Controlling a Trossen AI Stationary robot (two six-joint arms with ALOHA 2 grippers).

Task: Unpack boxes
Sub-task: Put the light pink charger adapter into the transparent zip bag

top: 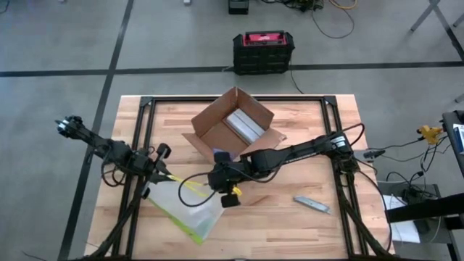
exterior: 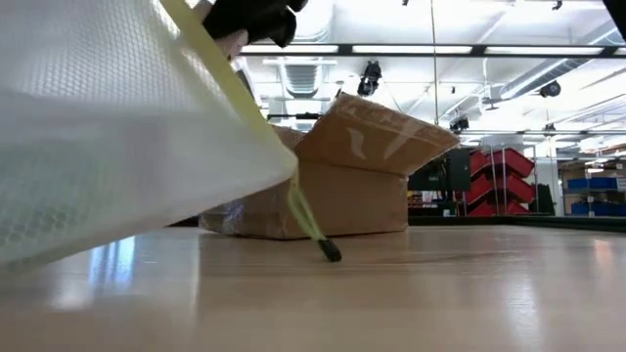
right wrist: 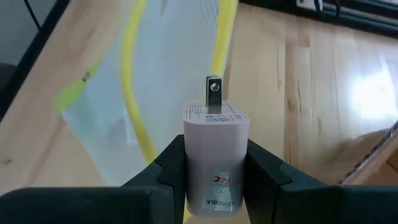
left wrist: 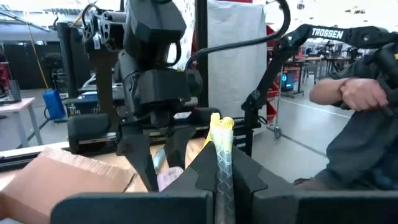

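The open brown cardboard box [top: 235, 127] stands on the table's far middle with its flaps [exterior: 377, 137] up and a pale flat item inside. A clear plastic pouch with a yellow-green edge [top: 185, 212] lies near the front left. My left gripper [top: 164, 175] is shut on that edge. A yellow strip with a dark tip [exterior: 328, 250] hangs from the pouch to the table. My right gripper [top: 222, 190] hovers over the pouch's right side, shut on a white plug-in charger [right wrist: 214, 152]. My left gripper pinches the pouch's yellow-green edge [left wrist: 222, 134] between its two fingers, coming in about level from the table's left. The edge sticks out past the fingertips. The pouch [exterior: 108, 127] slopes down from the hold toward the table. My right gripper pinches the charger's two opposite sides [right wrist: 189, 165] between its two fingers, slanting down from the table's right. The charger's metal prong [right wrist: 214, 94] points out beyond the fingertips. The charger is lifted clear, above the pouch [right wrist: 168, 74].
A grey utility knife [top: 312, 205] lies on the wood at the front right. A black-and-red case [top: 263, 51] stands on the floor beyond the far edge. A black frame [top: 145, 109] runs round the tabletop. A person [left wrist: 360, 118] shows beyond the table.
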